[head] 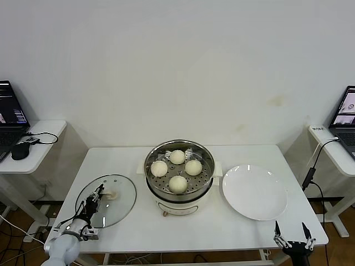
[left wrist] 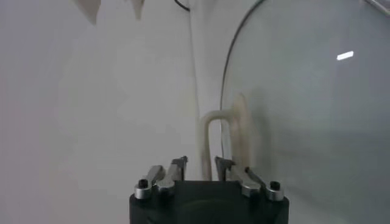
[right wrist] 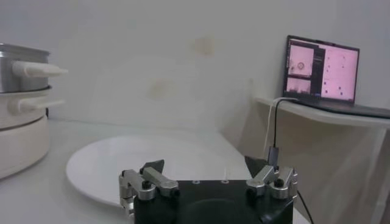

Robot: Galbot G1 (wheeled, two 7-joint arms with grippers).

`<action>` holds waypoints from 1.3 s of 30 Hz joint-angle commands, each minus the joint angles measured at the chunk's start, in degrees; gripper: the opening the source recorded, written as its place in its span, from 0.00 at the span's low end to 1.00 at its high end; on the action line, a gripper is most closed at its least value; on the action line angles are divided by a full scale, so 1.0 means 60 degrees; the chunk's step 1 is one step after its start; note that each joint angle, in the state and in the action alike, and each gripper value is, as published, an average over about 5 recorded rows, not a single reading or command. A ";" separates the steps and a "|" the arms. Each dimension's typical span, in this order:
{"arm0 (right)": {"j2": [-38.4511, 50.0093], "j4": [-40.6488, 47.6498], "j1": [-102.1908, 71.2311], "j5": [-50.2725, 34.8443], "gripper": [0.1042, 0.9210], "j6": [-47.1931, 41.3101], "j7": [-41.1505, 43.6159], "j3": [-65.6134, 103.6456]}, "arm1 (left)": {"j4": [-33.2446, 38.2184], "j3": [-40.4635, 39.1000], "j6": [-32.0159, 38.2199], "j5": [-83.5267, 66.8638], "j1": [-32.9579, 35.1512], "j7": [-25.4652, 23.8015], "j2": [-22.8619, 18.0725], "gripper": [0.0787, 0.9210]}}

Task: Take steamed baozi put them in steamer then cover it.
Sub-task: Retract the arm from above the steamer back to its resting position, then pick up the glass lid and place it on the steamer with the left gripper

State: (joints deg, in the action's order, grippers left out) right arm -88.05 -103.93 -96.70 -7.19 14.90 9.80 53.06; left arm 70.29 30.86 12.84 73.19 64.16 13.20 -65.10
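Several cream-white steamed baozi [head: 177,157] lie on the perforated tray inside the steel steamer [head: 147,172], at the middle of the white table. The glass cover [head: 119,206] lies flat on the table to the steamer's left, its cream handle [head: 113,194] at its centre. My left gripper [head: 99,194] reaches over the cover. In the left wrist view its jaws [left wrist: 201,161] stand narrow around the handle [left wrist: 210,122]. My right gripper [head: 292,235] waits open at the table's front right corner, holding nothing.
A flat white plate [head: 255,191] lies to the right of the steamer, with nothing on it. Side tables hold a laptop [head: 11,113] and a mouse [head: 21,150] on the left and another laptop [head: 345,113] on the right, with a cable [head: 310,172] hanging down.
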 commanded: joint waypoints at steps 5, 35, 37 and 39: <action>0.0065 0.0016 -0.0010 0.0005 0.88 -0.0010 0.0018 -0.0052 | -0.0160 0.0067 0.0017 -0.0234 0.0051 0.0405 -0.0069 0.11; 0.0447 -0.0118 -0.0086 0.1267 0.88 0.0447 0.0053 -0.0790 | 0.7530 0.1559 -0.3836 -0.2850 0.2952 -0.2099 0.1170 0.08; 0.0453 -0.0142 -0.0092 0.1344 0.88 0.0474 0.0045 -0.0890 | 0.8016 0.1347 -0.4183 -0.3135 0.2926 -0.2485 0.1391 0.08; 0.0449 -0.0133 -0.0080 0.1431 0.88 0.0515 0.0027 -0.1005 | 0.8397 0.1050 -0.4406 -0.3288 0.2830 -0.2755 0.1566 0.08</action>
State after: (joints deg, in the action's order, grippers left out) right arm -85.43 -104.37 -97.19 -1.61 17.16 10.14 49.15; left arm 101.42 38.58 -2.07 61.87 78.02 7.33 -60.42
